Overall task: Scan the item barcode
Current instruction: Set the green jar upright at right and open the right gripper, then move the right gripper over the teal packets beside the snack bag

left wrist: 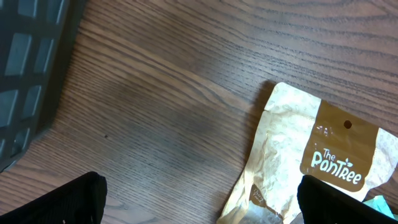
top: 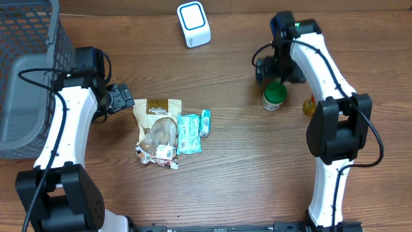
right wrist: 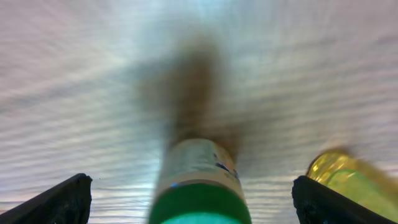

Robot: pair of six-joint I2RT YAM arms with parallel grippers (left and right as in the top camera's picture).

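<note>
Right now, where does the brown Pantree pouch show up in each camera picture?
Overhead: the pouch lies left of centre, on the table beside the teal packets.
Left wrist: the pouch is at lower right, its top edge and logo showing.
Right wrist: not in it.
Shared landmark: the grey basket, far left in the overhead view, upper left corner in the left wrist view.

1. In the left wrist view, lower right of the frame, the kraft paper pouch [left wrist: 280, 155] carries a brown label with "The Pantree" in white.
2. Overhead, print on the teal packets [top: 188, 133] at centre is too small to read.
3. In the right wrist view, the label on the green-capped bottle [right wrist: 199, 177] is too blurred to read.
</note>
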